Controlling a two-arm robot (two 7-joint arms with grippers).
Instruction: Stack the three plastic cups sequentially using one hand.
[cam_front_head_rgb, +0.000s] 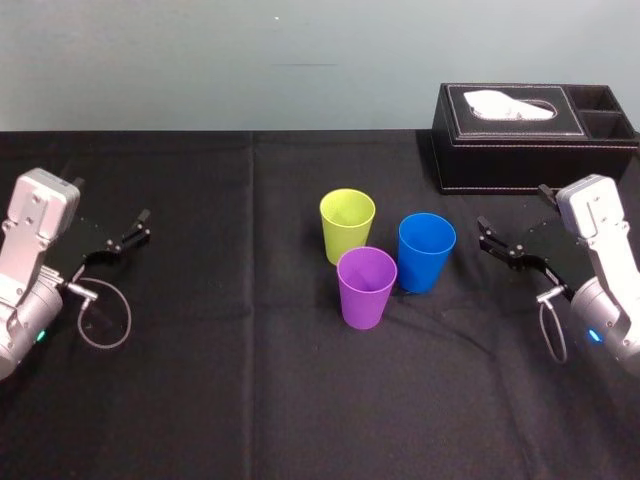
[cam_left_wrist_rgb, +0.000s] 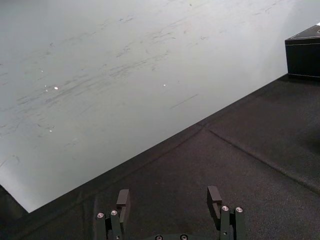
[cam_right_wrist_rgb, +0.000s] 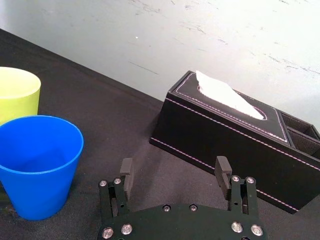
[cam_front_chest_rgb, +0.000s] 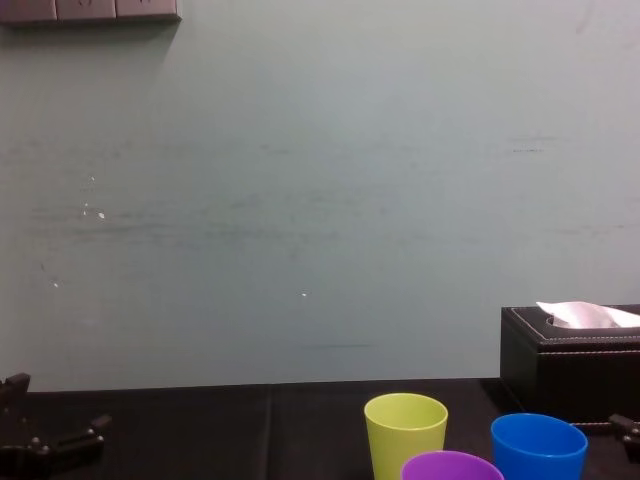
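Right end effector (cam_front_head_rgb: 490, 238) hovers, jaws spread, near the blue cup (cam_front_head_rgb: 426, 252).

Smooth plastic cups (cam_front_head_rgb: 366, 285) – matt cloth (cam_front_head_rgb: 250, 400) – stitched leather-look box (cam_front_head_rgb: 500, 155).

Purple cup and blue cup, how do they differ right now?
Colour: the purple cup is purple, the blue cup blue. Place: the purple cup stands nearest the robot, in the middle; the blue cup stands farther back and to the right, closest to the open right gripper. Both are upright, mouth up, empty, alike in tapered shape and size, and unheld; the left gripper waits open at far left.
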